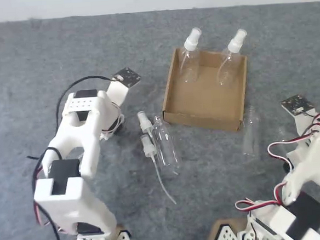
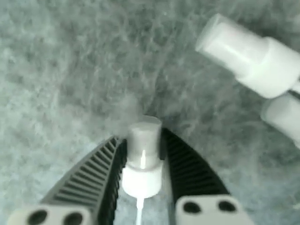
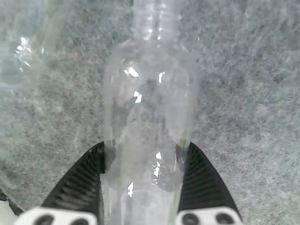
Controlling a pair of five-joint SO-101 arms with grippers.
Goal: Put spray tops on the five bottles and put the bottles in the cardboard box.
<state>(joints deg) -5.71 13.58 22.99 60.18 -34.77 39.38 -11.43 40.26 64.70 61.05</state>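
My left gripper (image 2: 143,161) is shut on a white spray top (image 2: 143,147), held just above the grey mat. Two more spray tops (image 2: 248,56) (image 2: 283,115) lie close beyond it. In the high view these spray tops (image 1: 144,121) (image 1: 148,146) lie beside a clear uncapped bottle (image 1: 165,141). My right gripper (image 3: 143,176) is shut on another clear uncapped bottle (image 3: 147,112), neck pointing away. The cardboard box (image 1: 204,117) holds two bottles (image 1: 189,57) (image 1: 230,60) with spray tops on. One bare bottle (image 1: 250,130) lies by the box's right corner.
The left arm (image 1: 81,136) stretches over the left part of the grey mat (image 1: 35,63). The right arm (image 1: 312,170) stands at the lower right. A thin dip tube (image 1: 166,188) trails from one loose spray top toward the front.
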